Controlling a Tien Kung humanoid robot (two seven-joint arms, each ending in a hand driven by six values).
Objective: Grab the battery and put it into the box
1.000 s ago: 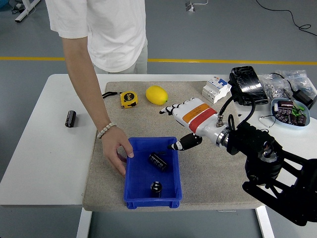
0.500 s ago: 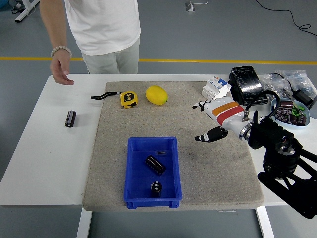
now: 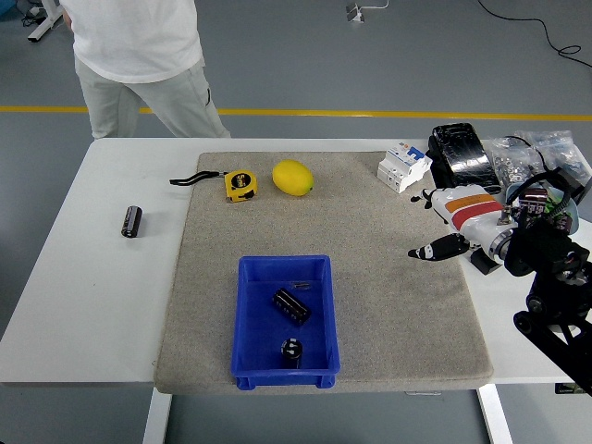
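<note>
Battery [image 3: 290, 306] flat in box [image 3: 250, 319], long axis diagonal; right hand [image 3: 453, 222] spread, empty.

A mat [image 3: 398, 305] covers the middle of the table [image 3: 83, 305]. The box [image 3: 284, 322] sits on the mat at its near edge, with two batteries inside: one [image 3: 290, 306] lying in the middle, another [image 3: 291, 351] nearer the front wall. A third battery [image 3: 131, 222] lies on the bare table, well left of the mat. At the mat's far side, a tape measure [image 3: 240, 185] lies just left of a lemon [image 3: 292, 178]. A breaker block [image 3: 404, 166] stands at the mat's far right corner, a clutter of parts behind and right of it. The right hand [image 3: 455, 222] hangs over the mat's right edge. A person [image 3: 139, 65] stands beyond the table's far left corner.
</note>
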